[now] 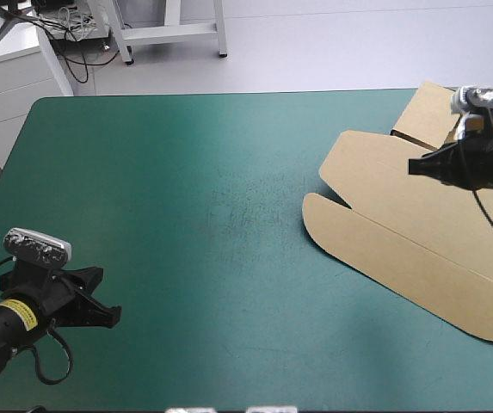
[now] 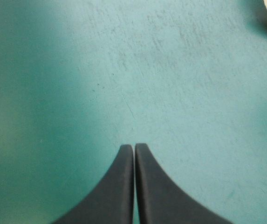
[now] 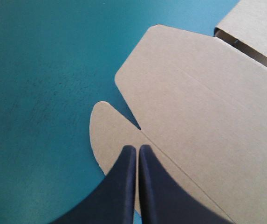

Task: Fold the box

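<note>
Beginning, apparently: the brown box (image 3: 194, 116) lies flat under the pressed-together right gripper (image 3: 137, 148), which must spread for a flap; left gripper (image 2: 134, 147), also pressed together, well away.

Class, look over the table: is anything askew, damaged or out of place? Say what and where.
The brown box lies mostly flat, skewed to the edges, at the right of the table. No damage or spill shows.

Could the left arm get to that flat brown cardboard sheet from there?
Probably, with a long stretch. Only bare teal-green table cover lies between the shut left pincer and the flat brown cardboard sheet near the table's right edge. The right pincer hangs over the sheet and might crowd it.
</note>
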